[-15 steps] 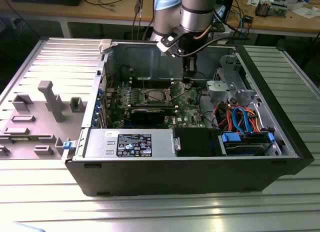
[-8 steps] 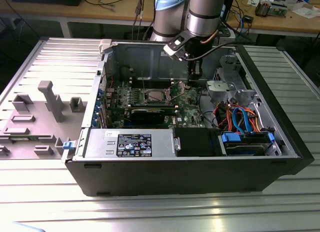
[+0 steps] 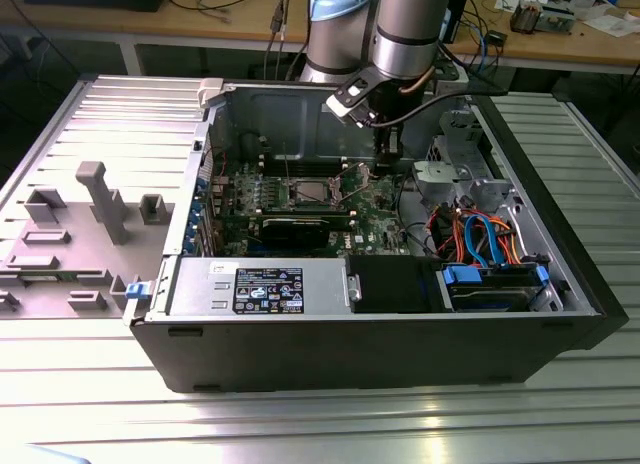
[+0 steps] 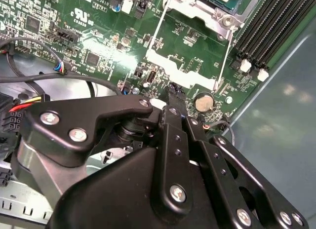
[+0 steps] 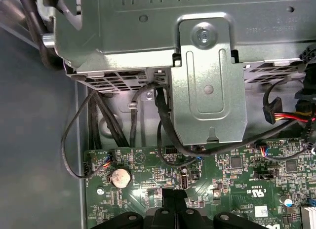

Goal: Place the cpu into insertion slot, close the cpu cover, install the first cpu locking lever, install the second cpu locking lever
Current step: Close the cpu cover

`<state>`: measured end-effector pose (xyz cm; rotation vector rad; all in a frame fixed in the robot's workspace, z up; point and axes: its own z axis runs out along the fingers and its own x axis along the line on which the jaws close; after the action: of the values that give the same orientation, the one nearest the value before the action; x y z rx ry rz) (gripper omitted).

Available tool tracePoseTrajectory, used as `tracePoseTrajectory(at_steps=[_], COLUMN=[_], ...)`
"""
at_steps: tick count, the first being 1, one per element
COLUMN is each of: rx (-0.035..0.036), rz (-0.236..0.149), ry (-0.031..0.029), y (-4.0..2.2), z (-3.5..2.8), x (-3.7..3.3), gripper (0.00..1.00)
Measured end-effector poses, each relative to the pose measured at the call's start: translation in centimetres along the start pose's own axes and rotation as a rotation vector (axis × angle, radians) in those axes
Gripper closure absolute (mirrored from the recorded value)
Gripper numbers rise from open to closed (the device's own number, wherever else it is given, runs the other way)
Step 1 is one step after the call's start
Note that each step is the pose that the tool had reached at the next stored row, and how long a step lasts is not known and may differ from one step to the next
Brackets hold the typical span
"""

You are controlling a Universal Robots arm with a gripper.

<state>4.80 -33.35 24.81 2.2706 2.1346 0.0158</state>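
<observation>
Cpu cover (image 4: 177,68) open, second wrist view

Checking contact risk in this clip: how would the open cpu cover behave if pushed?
The cpu cover looks like thin sheet metal around a window, so it is probably light and bendable. It seems hinged along one edge, so a push would likely swing it, not slide it.
</observation>
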Motion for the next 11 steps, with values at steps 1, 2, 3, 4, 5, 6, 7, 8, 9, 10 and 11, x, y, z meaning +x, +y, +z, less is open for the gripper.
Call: tracePoseTrajectory(at_steps=[1, 2, 3, 4, 5, 6, 7, 8, 9, 10, 11], rx=[0.0000, 0.0000, 0.0001, 0.0002, 0.0002, 0.0001, 0.0001, 0.0001, 0.0001, 0.0002, 0.0002], rz=[0.000, 0.000, 0.000, 0.000, 0.000, 0.000, 0.000, 0.000, 0.000, 0.000, 0.000], ry=[0.0000, -0.0001, -0.0001, 0.0000, -0.0001, 0.0000, -0.0001, 0.0000, 0.0001, 0.0000, -0.0001], y=[0.00, 0.00, 0.00, 0.00, 0.00, -0.01, -0.03, -0.07, -0.11, -0.21, -0.38], z=[0.00, 0.00, 0.00, 0.00, 0.00, 0.00, 0.00, 0.00, 0.00, 0.00, -0.01], x=[0.00, 0.00, 0.00, 0.00, 0.00, 0.00, -0.01, -0.01, -0.01, -0.01, -0.03], gripper=[0.89, 0.89, 0.89, 0.89, 0.89, 0.89, 0.89, 0.89, 0.89, 0.89, 0.89])
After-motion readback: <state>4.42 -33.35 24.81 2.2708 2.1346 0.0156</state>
